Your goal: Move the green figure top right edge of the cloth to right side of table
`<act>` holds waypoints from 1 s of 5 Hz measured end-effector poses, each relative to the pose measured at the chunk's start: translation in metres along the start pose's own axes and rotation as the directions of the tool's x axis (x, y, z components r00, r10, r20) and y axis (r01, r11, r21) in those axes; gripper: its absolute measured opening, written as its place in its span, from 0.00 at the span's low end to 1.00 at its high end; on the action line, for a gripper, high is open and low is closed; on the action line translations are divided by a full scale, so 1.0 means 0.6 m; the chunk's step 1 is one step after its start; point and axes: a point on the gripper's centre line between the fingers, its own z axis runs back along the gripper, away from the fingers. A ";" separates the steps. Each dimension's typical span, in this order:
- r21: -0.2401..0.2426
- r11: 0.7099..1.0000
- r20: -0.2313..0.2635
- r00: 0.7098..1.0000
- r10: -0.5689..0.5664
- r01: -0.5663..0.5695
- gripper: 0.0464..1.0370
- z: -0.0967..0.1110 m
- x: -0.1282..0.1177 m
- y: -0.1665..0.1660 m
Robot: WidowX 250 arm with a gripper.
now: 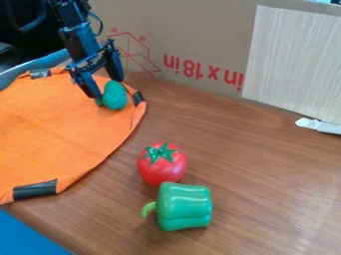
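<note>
the green figure [114, 95] sits right at the tips of the gripper [108, 91], on the orange cloth [53, 129] near its edge. the gripper is wide, its two fingers well apart; whether they press on the figure i cannot tell. a dark patch [138, 98] on the cloth's edge lies just right of the tips. farther off, below and right of the gripper in view, the red tomato [162, 172] and then the green pepper [185, 206] rest on the brown table [253, 149]. the cardboard [200, 25] stands behind and to the gripper's right.
</note>
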 end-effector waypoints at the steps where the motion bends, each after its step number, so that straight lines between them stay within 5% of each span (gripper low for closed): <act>1: 0.007 1.000 -0.004 1.000 0.021 -0.021 0.94 -0.005 -0.001 0.002; 3: 0.010 0.998 -0.013 0.998 0.061 -0.061 0.64 -0.018 -0.002 0.006; 5: 0.013 0.998 -0.062 0.996 0.058 -0.057 0.64 -0.016 -0.016 0.009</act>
